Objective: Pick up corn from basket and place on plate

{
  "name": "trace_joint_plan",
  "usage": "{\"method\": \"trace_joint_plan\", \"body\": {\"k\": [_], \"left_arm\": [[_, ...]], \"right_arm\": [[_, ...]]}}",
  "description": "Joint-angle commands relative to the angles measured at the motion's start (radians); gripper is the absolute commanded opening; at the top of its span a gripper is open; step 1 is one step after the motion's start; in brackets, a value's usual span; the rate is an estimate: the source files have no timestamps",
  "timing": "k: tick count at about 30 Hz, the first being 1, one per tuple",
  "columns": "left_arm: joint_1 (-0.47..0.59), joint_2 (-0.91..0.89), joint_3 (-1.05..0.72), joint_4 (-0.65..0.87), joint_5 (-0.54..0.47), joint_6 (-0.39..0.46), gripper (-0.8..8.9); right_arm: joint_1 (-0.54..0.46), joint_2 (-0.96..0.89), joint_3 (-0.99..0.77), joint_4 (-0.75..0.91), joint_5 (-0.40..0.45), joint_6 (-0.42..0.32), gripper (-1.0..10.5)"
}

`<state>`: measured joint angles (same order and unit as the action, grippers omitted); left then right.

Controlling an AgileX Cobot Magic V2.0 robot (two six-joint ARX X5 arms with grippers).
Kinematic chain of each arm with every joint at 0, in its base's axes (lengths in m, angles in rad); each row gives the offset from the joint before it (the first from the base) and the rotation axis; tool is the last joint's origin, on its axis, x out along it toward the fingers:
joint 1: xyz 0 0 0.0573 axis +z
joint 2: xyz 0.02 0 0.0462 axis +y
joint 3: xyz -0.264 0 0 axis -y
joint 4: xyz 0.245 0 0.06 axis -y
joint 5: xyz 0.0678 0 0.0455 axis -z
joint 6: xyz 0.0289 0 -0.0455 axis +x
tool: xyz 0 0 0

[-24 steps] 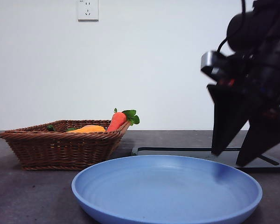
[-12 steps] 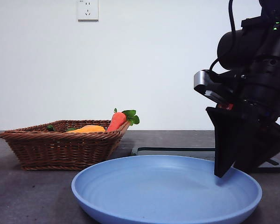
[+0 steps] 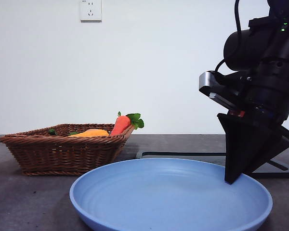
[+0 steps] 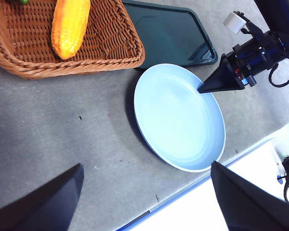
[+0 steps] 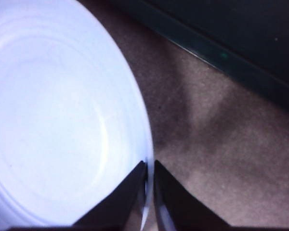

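Note:
The long orange-yellow corn [image 4: 70,24] lies in the brown wicker basket [image 4: 111,48]; from the front only its top [image 3: 89,133] shows over the basket [image 3: 62,154] rim. The light-blue plate [image 3: 168,197] sits in front, with nothing on it. My right gripper [image 3: 229,180] has come down at the plate's right edge and is shut on the rim, which runs between the jaws in the right wrist view [image 5: 149,168]. The left wrist view shows the same grip on the plate [image 4: 178,120]. My left gripper [image 4: 144,202] hangs open high above the table.
An orange carrot [image 3: 120,124] with green leaves leans on the basket's right corner. A small green thing [image 3: 52,131] lies at the basket's far left. A flat black tray [image 3: 183,155] lies behind the plate, next to the basket.
The right gripper's jaws went from apart to shut on the plate's rim. The plate has shifted slightly since half a second ago.

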<state>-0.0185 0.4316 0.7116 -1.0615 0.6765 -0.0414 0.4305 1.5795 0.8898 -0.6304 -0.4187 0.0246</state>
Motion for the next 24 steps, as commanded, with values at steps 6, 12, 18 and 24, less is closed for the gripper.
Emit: {"method": "trace_joint_plan", "body": {"k": [6, 12, 18, 24], "left_arm": [[-0.002, 0.032, 0.056, 0.042, 0.003, -0.003, 4.29], [-0.002, 0.128, 0.113, 0.077, 0.002, -0.001, 4.29], [-0.016, 0.266, 0.165, 0.171, -0.013, -0.001, 4.29], [-0.106, 0.439, 0.248, 0.259, -0.111, 0.000, 4.29]], "right_arm": [[-0.010, -0.043, 0.023, -0.057, 0.000, 0.001, 0.0], [-0.018, -0.183, 0.035, -0.128, 0.000, 0.001, 0.0], [-0.023, -0.351, 0.035, -0.182, 0.000, 0.015, 0.0], [-0.056, -0.486, 0.035, -0.233, 0.001, 0.025, 0.0]]}}
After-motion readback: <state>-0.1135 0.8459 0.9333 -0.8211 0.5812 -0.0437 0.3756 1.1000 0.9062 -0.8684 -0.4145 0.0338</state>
